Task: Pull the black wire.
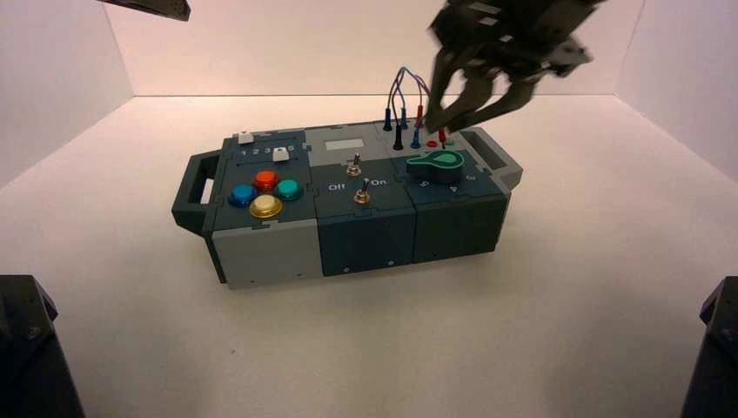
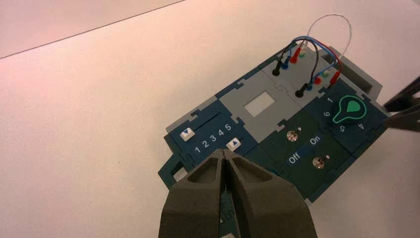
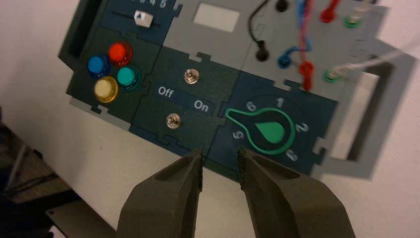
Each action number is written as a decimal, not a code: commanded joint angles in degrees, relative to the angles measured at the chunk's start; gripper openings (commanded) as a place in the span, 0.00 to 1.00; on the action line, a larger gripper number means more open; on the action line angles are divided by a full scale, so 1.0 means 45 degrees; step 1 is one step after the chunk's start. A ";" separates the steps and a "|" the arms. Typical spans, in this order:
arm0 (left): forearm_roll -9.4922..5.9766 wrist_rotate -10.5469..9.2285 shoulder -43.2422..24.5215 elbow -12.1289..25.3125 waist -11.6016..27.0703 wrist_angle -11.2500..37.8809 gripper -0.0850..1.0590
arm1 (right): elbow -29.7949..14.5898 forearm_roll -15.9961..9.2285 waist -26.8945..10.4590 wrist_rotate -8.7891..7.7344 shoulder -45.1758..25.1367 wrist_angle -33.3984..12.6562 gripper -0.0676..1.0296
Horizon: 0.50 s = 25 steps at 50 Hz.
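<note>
The black wire (image 1: 393,109) arches high between two slim black plugs (image 1: 399,138) in the grey socket panel at the box's back right. It also shows in the left wrist view (image 2: 299,92) and the right wrist view (image 3: 261,51). My right gripper (image 1: 454,117) hangs open and empty above that panel, over the red plugs, just right of the black plugs. In the right wrist view its gripper (image 3: 220,161) frames the box's front edge below the knob. My left gripper (image 2: 224,152) is shut and empty, held high over the box's left end; its arm (image 1: 148,7) shows at the top left.
Blue-plugged (image 1: 416,138), red-plugged (image 1: 441,135) and white (image 2: 341,29) leads crowd the same panel. A green knob (image 1: 438,164), two toggle switches (image 1: 354,165), coloured buttons (image 1: 265,193) and sliders (image 1: 280,154) lie on the box top. Handles (image 1: 193,187) stick out at both ends.
</note>
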<state>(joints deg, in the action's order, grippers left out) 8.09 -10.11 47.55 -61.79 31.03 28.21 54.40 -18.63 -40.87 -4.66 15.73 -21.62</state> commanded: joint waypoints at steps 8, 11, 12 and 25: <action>0.0020 0.0020 -0.0059 0.0449 0.0039 -0.0098 0.05 | -0.1172 0.0566 -0.0332 -0.0078 -0.1367 0.0742 0.42; 0.0020 0.0020 -0.0059 0.0469 0.0039 -0.0098 0.05 | -0.1270 0.0742 -0.0332 -0.0078 -0.1543 0.0937 0.42; 0.0020 0.0020 -0.0059 0.0449 0.0039 -0.0098 0.05 | -0.1289 0.0820 -0.0332 -0.0078 -0.1602 0.0996 0.42; 0.0020 0.0020 -0.0059 0.0449 0.0039 -0.0098 0.05 | -0.1367 0.1426 -0.0078 -0.0039 -0.2051 0.1738 0.42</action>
<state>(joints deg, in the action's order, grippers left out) 8.00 -10.11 47.46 -61.79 31.03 28.21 49.75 -13.01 -41.66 -4.75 6.42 -15.21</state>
